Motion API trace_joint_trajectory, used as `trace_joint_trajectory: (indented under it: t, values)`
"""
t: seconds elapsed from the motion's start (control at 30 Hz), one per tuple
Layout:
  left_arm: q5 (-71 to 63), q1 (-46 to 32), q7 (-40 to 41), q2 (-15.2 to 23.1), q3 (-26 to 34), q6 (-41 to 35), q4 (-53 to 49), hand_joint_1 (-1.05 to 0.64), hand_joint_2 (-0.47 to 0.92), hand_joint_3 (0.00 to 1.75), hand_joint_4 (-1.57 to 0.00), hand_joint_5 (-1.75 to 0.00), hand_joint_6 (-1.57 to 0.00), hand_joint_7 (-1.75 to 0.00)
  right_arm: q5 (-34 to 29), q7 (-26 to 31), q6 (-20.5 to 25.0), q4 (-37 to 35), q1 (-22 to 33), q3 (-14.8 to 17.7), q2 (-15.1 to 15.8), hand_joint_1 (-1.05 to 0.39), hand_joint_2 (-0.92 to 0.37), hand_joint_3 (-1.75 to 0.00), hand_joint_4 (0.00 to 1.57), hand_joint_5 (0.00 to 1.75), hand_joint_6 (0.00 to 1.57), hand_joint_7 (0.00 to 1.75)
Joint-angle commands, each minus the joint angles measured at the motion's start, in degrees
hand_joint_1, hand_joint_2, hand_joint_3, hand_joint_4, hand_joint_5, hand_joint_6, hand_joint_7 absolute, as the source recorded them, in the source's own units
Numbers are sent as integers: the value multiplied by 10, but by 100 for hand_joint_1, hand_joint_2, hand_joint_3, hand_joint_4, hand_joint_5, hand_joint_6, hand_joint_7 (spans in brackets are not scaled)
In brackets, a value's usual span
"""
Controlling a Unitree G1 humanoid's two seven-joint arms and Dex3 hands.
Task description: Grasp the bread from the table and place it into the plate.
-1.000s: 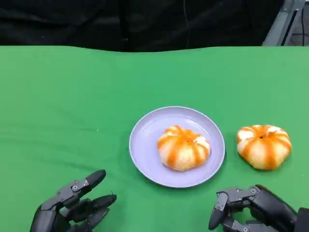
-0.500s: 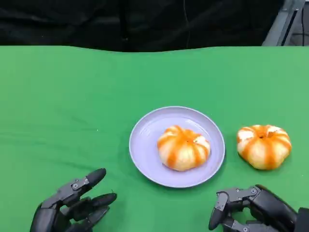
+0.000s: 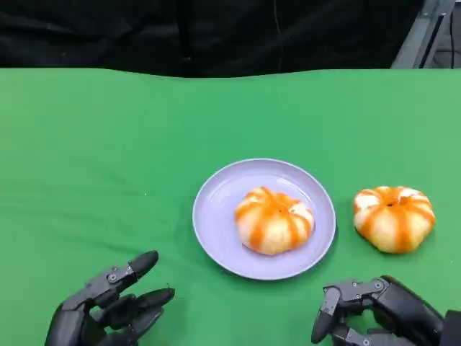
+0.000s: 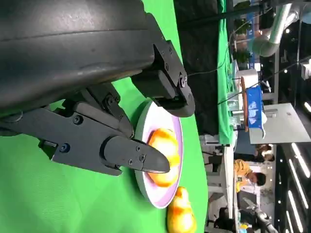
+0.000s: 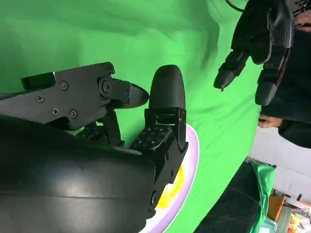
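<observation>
Green cloth covers the bench (image 3: 108, 144), backed by dark curtain. One bread (image 3: 274, 220) is already seated in the plate (image 3: 216, 209); a second bread (image 3: 393, 218) is left on the cloth just right of it. The left hand (image 3: 108, 306) is held open and the right hand (image 3: 374, 310) shut at the near edge, grasping nothing. The plate could be nudged if the right hand's reach is angled leftward.

Bare green cloth (image 3: 108, 144) lies ahead of my right hand (image 3: 374, 310) up to the loose bread (image 3: 393, 218); the plate (image 3: 216, 216) sits left.
</observation>
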State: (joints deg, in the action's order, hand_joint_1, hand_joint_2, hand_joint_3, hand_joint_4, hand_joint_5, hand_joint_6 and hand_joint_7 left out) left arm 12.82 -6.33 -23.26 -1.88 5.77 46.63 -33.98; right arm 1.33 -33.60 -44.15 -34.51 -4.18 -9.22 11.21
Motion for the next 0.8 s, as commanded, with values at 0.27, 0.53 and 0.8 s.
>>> trace_joint_trajectory:
  t: [0.27, 0.53, 0.8]
  values:
    - [4, -3, -4, 7, 0, -7, 2, -39, 92, 9, -101, 0, -78, 0, 8, -1, -4, -2, -3, 6, 8, -5, -92, -48, 70, 157, 79, 107]
    - [-3, -6, 0, 8, -3, -14, 8, -41, 92, 9, -101, 0, -78, 0, 5, 1, -1, 5, -1, 6, 9, -5, -92, -49, 70, 158, 79, 107]
    - [-2, -7, 1, 9, -5, -16, 10, -41, 92, 9, -101, 0, -78, 0, 5, 1, -1, 5, -1, 6, 9, -5, -92, -49, 69, 159, 78, 108]
